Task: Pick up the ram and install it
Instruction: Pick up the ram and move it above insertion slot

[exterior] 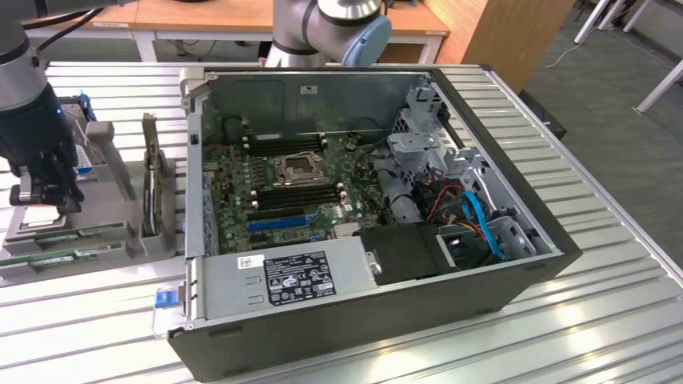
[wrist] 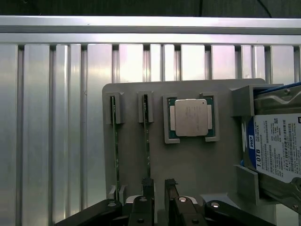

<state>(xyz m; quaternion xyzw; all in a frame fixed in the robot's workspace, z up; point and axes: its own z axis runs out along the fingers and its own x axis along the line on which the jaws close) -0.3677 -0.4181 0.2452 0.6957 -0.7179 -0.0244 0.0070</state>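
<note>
Tool (wrist: 159,187) vertical, just above ram (wrist: 146,136)

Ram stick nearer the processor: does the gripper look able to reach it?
Probably yes: the ram stick stands uncovered in the grey holder, and the gripper hangs close by it, jaws apart.

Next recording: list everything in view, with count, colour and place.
Slatted metal table: one, silver, under everything.
Open black computer case: one, black, mid-table, green motherboard exposed.
Flat grey plastic tray: one, grey, on the table, exterior view's left of the case.
Long thin green ram sticks: two, green, on edge in the tray's slots.
Square silver processor chip: one, silver, in the tray's recess.
Silver hard drive with blue label: one, silver, at the tray's end.
Gripper: one, black, over the tray, jaws apart near one ram stick's end.
</note>
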